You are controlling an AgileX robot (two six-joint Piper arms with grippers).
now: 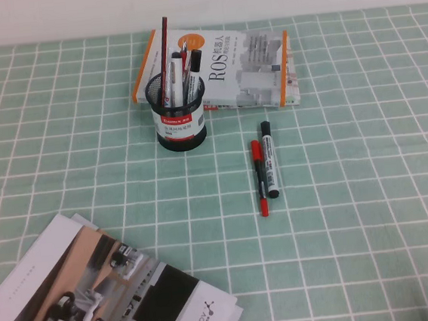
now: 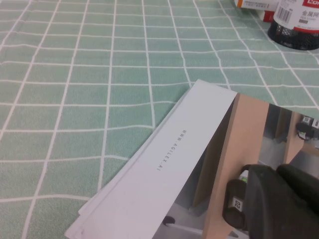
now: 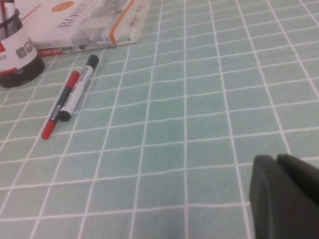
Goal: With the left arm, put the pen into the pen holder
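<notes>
The slim red pen (image 1: 260, 177) lies flat on the green checked cloth, right of the black mesh pen holder (image 1: 180, 111), which stands upright with several pens in it. The pen also shows in the right wrist view (image 3: 60, 107), with the holder (image 3: 15, 57) beyond it. My left gripper (image 2: 275, 172) is shut and empty, low over a magazine (image 2: 199, 164) and far from the pen; the holder's base (image 2: 296, 27) shows ahead of it. My right gripper (image 3: 276, 159) is shut and empty, low over bare cloth well away from the pen. Neither arm shows in the high view.
A thicker white marker with a black cap (image 1: 270, 159) lies right beside the red pen, almost touching it. A white and orange book (image 1: 224, 65) lies behind the holder. The closed magazine (image 1: 98, 293) covers the near left corner.
</notes>
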